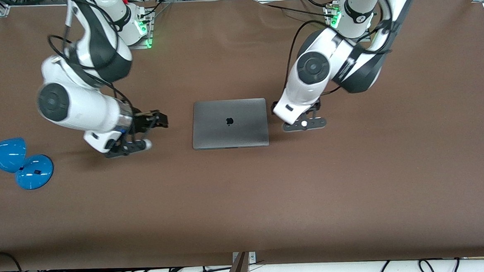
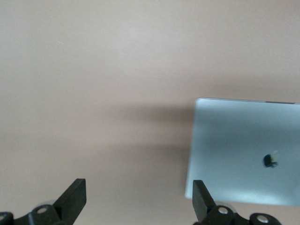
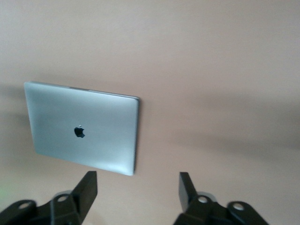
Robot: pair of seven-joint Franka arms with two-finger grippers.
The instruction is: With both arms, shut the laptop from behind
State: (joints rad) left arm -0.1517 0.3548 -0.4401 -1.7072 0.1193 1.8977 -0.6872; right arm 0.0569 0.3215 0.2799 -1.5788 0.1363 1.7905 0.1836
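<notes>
Space-grey and slim, the metal laptop (image 1: 229,123) lies shut flat on the brown surface (image 1: 245,202), lid up with its dark apple logo (image 1: 229,121) showing, about midway between my two arms. My left gripper (image 1: 296,108) hangs over the bare surface just beside the laptop's edge toward my left arm's end. From my left wrist, its black fingers (image 2: 75,197) are spread wide and grasp nothing, with the laptop (image 2: 243,150) showing beside one fingertip. My right gripper (image 1: 152,121) is over the surface near the laptop's edge toward my right arm's end, apart from it. In my right wrist view, those fingers (image 3: 86,190) are likewise released, parted around empty air, with the laptop (image 3: 82,126) lying clear of them. Neither gripper touches the laptop. A glossy blue desk lamp (image 1: 13,160) sits at the edge of the surface toward my right arm's end, well apart from the laptop and a little nearer the front camera.
</notes>
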